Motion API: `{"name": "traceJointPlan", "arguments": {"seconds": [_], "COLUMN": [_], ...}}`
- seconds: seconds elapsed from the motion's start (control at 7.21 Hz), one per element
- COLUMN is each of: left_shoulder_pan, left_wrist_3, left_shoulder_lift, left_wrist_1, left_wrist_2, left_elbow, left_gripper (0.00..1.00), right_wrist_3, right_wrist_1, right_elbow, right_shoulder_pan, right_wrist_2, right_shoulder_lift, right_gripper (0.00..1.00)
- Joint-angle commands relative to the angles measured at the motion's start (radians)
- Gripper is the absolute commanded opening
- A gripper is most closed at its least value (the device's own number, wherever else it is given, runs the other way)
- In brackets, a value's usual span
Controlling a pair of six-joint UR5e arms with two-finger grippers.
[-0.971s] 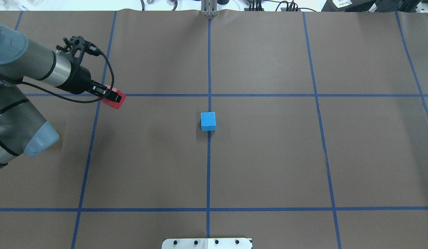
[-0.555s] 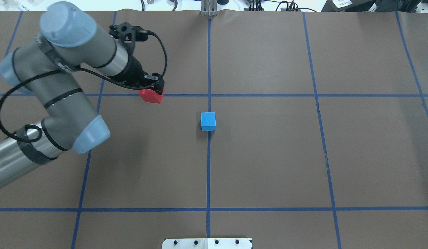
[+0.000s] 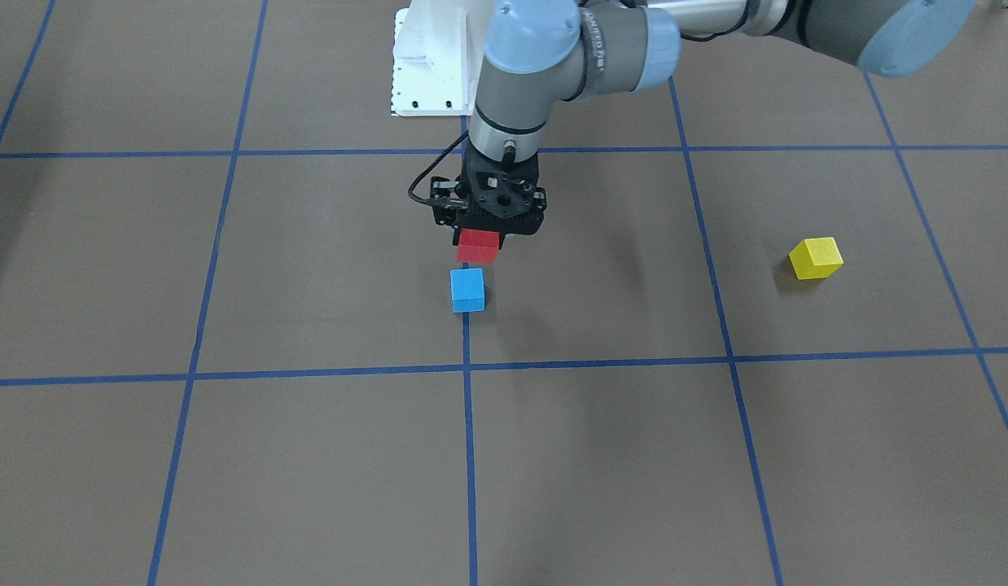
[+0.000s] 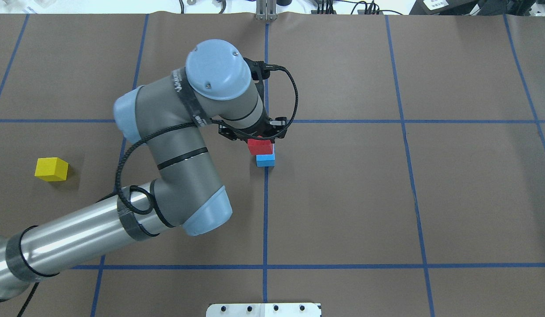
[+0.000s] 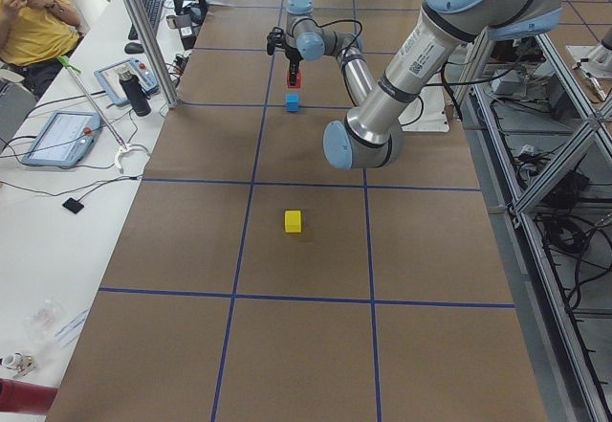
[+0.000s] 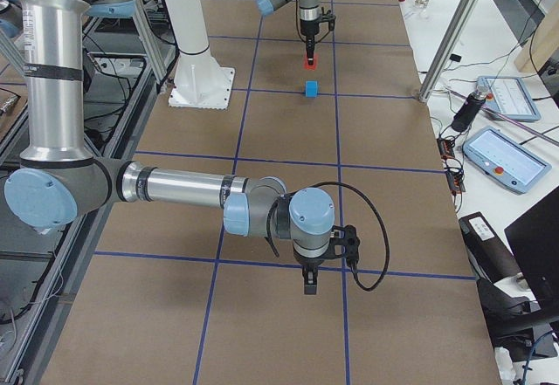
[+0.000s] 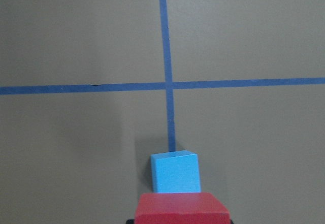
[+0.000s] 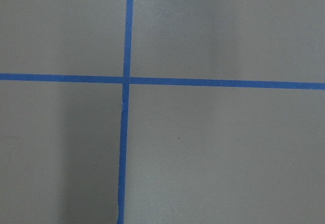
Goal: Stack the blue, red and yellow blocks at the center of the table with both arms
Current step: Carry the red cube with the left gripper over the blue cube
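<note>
End effector (image 3: 480, 237): red block (image 3: 478, 247) above blue block (image 3: 467, 290)

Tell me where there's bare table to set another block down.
Bare in the overhead view: everything on the robot's right of the centre line. Crowded: the centre, where the left arm holds the red block in its jaws above the blue block; the arm overhangs the paper towards the yellow block.

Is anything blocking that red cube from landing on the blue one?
Nothing visible. The left pincer holds the red block just above the blue block with only air between; the yellow block sits far aside.
</note>
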State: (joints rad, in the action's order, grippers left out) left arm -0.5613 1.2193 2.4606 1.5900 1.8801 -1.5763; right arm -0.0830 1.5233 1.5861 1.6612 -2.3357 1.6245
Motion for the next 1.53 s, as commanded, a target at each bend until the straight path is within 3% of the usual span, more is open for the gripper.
{"name": "traceJointPlan", "arguments": {"seconds": [0.0, 1.25, 1.39], "left_shoulder_pan": [0.026, 0.027, 0.031], "left_wrist_3": [0.04, 0.046, 0.057], "left_shoulder_lift": [0.048, 0.052, 0.055], "left_wrist_1": [-0.004, 0.008, 0.014], "left_wrist_2": [-0.05, -0.079, -0.107], "left_elbow": [0.088, 0.163, 0.168], "left_gripper": [0.0, 0.0, 0.1], "right_wrist_3": [0.0, 0.0, 0.0], "right_wrist_1": [0.0, -0.002, -0.002], "right_elbow": [0.0, 0.002, 0.002], "right_shoulder_pan": [0.0, 0.0, 0.0], "right_wrist_2": [-0.001, 0.001, 0.001], "right_shoulder_lift": [0.0, -0.003, -0.003], "right_gripper": [1.0, 1.0, 1.0]}}
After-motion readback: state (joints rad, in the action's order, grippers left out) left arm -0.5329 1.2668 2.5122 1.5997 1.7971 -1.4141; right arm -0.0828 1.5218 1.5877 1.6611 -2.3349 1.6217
